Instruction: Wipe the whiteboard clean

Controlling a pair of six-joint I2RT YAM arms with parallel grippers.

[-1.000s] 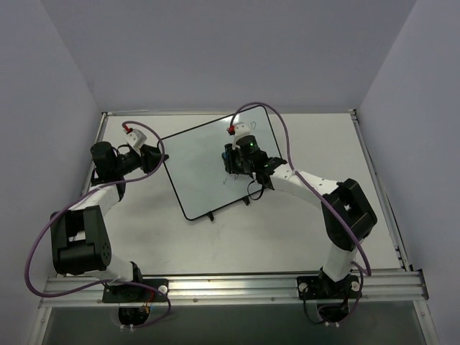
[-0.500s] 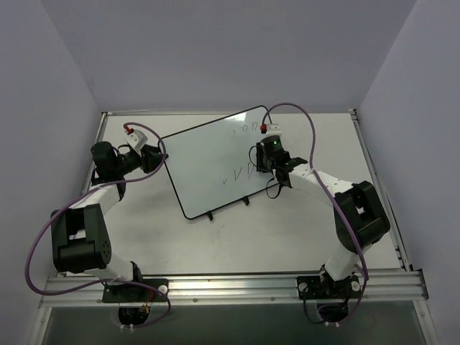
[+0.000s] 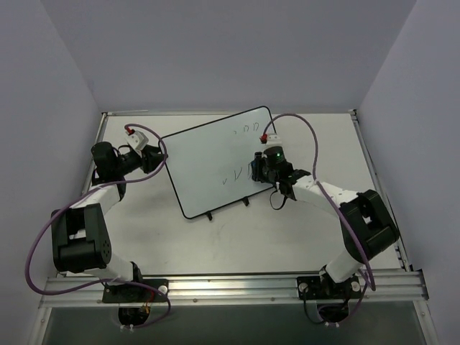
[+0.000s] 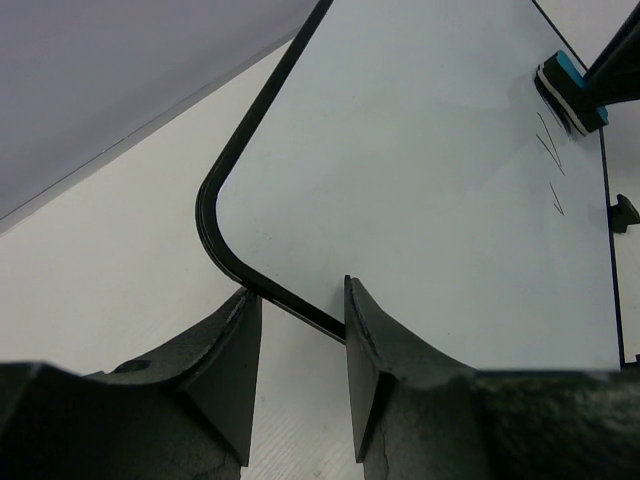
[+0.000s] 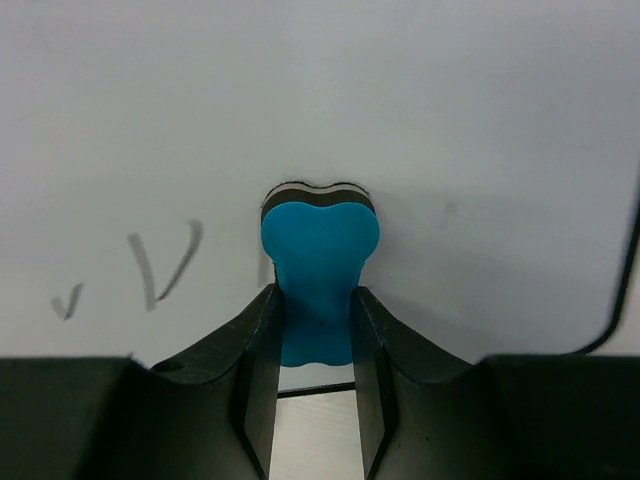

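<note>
Blue eraser (image 5: 318, 240) pinched in R hand (image 5: 313, 295), on whiteboard (image 3: 201, 162), prob. mid-wipe; L hand (image 4: 296, 300) spread at corner. Next: sweep over scribbles (image 5: 160, 265) w/ pressure.

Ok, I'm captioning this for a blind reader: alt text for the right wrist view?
The right end effector pinches a blue eraser, its felt edge against the whiteboard. A few dark scribbles sit on the board at the picture's left.

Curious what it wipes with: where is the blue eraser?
In the right wrist view, the right gripper holds the blue eraser against the whiteboard, right of the scribbles.
</note>
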